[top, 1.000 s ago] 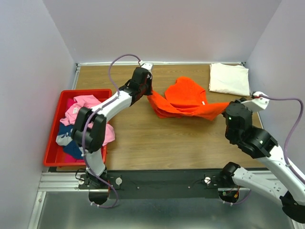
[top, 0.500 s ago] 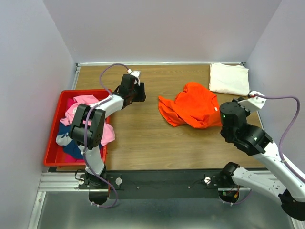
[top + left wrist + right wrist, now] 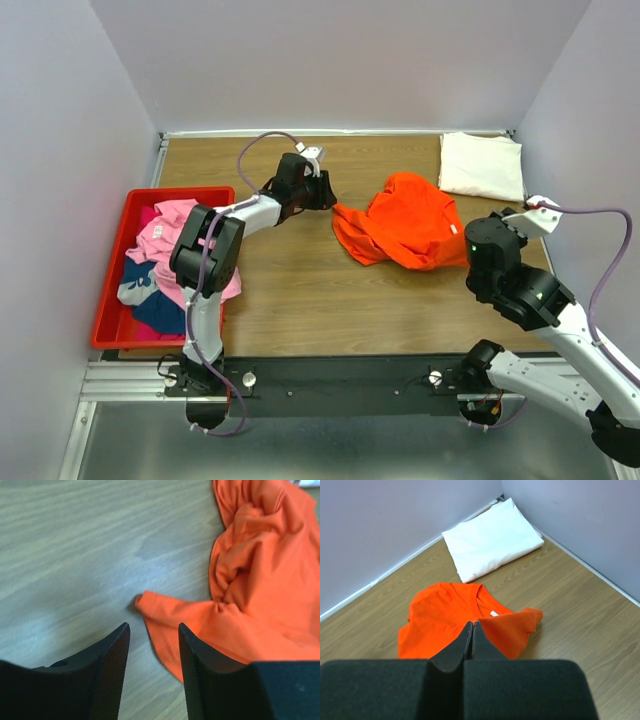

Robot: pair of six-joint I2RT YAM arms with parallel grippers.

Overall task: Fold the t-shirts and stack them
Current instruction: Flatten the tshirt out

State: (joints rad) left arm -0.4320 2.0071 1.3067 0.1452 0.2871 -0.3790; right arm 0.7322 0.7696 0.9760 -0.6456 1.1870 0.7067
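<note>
The left gripper (image 3: 153, 630) is open and empty. A corner of the orange t-shirt (image 3: 260, 580) lies just ahead of its tips. The right gripper (image 3: 472, 625) is pinched tight on that shirt's other side, with the folded white t-shirt (image 3: 492, 539) beyond. Only the top view shows the red bin (image 3: 108, 310) behind the left gripper.

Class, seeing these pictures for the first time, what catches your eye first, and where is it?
A bright orange t-shirt lies crumpled mid-table, the left gripper at its left corner with jaws open. At the left edge a red bin is heaped with pink and dark blue shirts; a folded cream-white t-shirt sits in the far right corner.
</note>
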